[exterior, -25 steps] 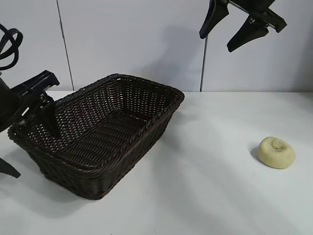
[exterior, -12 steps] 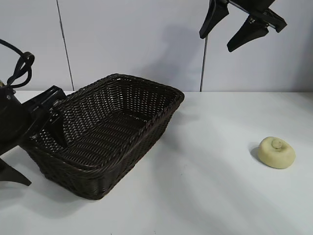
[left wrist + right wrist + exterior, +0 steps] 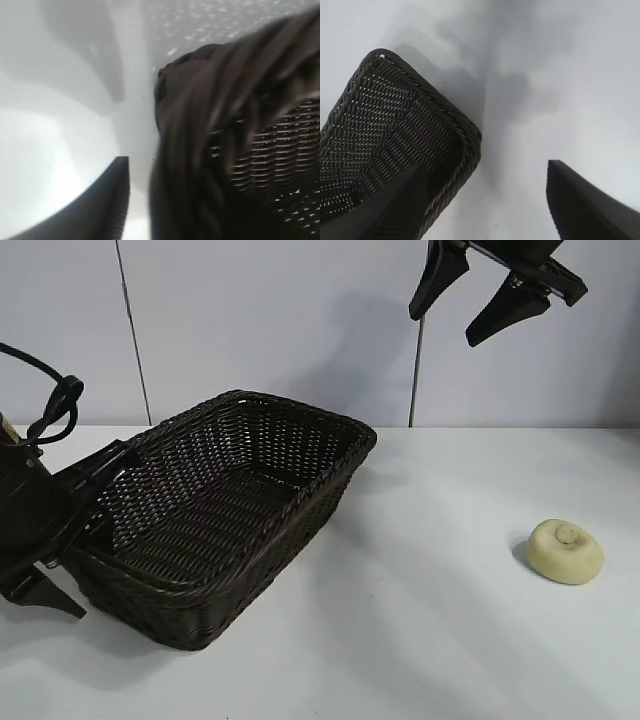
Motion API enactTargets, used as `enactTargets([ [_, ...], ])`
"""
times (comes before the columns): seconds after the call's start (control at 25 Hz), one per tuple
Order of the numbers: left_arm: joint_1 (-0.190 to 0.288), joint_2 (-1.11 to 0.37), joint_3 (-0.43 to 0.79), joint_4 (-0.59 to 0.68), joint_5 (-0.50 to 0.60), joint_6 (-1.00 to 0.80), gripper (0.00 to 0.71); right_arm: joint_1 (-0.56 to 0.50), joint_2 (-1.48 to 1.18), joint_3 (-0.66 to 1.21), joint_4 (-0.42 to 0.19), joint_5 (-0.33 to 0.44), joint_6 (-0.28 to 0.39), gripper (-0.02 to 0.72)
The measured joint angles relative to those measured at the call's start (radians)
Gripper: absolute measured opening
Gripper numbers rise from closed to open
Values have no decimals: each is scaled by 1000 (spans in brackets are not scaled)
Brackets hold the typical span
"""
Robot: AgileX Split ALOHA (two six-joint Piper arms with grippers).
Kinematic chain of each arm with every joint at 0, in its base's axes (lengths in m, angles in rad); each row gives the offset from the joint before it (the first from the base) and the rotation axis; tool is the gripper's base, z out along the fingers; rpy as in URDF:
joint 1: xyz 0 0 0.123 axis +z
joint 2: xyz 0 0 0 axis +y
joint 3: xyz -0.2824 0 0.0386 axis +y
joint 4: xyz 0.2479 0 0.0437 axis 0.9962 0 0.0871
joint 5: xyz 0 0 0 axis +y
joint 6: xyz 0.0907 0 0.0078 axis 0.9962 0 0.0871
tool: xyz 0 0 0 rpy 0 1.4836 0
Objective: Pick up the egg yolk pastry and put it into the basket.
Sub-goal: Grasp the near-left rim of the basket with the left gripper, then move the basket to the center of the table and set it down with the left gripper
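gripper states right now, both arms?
Left gripper: at the basket rim, one finger either side; grip cannot be told.
Right gripper: open, empty, raised above the table.

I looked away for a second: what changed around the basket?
The left tool sank at the basket's near-left rim, its fingers now straddling the wall; whether it grips is unclear. Basket, pastry and the raised, open right tool stayed put.

left gripper (image 3: 70, 540) lower, astride basket (image 3: 300, 500) rim
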Motion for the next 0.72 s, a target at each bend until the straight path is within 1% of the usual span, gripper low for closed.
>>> enactTargets([
  [0.2, 0, 0, -14, -4, 11, -7, 106, 0, 0, 0, 0, 0, 0, 494],
  [0.44, 0, 0, -49, 0, 65, -1, 103, 0, 0, 0, -2, 0, 0, 494],
  [0.72, 0, 1, -125, -15, 167, 15, 103, 0, 0, 0, -3, 0, 0, 494],
])
